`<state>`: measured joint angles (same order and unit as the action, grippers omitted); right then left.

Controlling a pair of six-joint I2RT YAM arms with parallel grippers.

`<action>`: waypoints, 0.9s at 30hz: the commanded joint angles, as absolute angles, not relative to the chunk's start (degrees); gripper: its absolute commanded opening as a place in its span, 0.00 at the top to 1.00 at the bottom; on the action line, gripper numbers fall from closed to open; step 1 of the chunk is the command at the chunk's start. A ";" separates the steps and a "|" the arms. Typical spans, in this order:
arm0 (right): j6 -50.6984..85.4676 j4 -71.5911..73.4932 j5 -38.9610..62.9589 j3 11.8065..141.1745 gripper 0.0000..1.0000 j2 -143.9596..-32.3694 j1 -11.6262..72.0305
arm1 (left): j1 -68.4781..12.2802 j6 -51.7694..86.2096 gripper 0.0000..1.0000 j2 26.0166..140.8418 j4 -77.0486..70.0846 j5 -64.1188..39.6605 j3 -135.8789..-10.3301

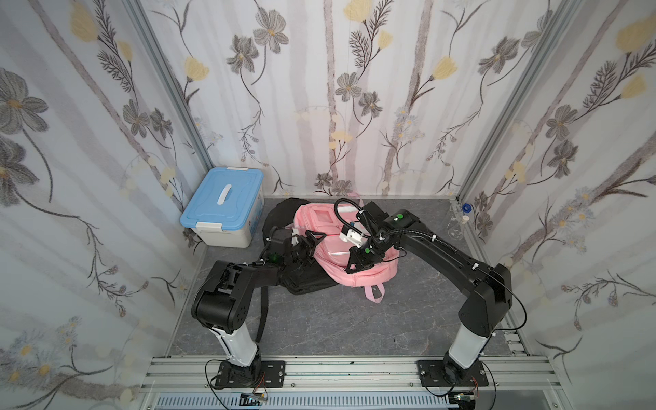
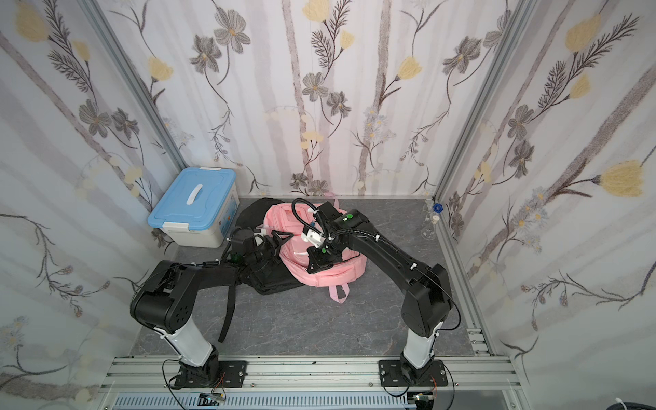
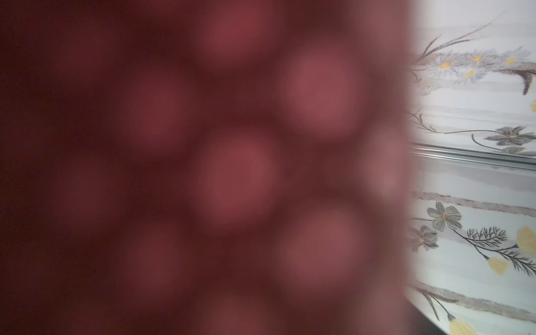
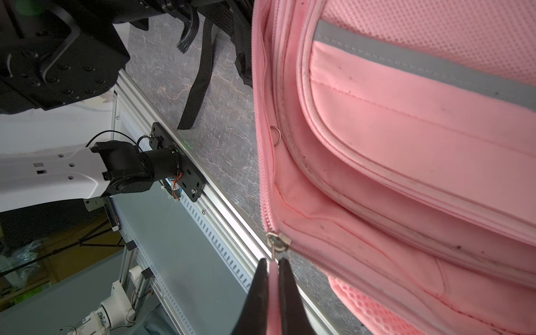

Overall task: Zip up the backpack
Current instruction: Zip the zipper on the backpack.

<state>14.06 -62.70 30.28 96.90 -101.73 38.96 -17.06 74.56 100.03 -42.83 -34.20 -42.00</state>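
The pink backpack (image 1: 358, 278) (image 2: 337, 275) lies at the back middle of the grey floor, partly on a black backpack. My right gripper (image 4: 272, 268) is shut on the pink pull tab of a zipper. Its silver slider (image 4: 279, 241) sits just beyond the fingertips at the bag's edge. In both top views the right gripper (image 1: 351, 268) (image 2: 312, 268) reaches over the bag's front side. My left gripper (image 1: 312, 246) (image 2: 277, 245) stands open against the bag's left side. In the left wrist view, blurred pink mesh (image 3: 232, 174) fills most of the frame and hides the jaws.
The black backpack (image 1: 305, 282) lies under and to the left of the pink one, with a black strap (image 1: 262, 312) trailing toward the front. A blue-lidded box (image 1: 223, 206) stands back left. Glass flasks (image 1: 458, 227) stand back right. An aluminium rail (image 1: 348, 369) runs along the front.
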 commanded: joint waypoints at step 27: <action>15.80 -64.36 28.87 100.37 1.00 -104.08 38.19 | -21.45 81.43 1.00 105.00 -56.11 -38.88 -43.52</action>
<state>14.15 -63.66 27.83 99.04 -104.03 38.13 -21.50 83.44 106.34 -56.27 -39.97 -43.77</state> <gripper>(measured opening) 0.076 0.163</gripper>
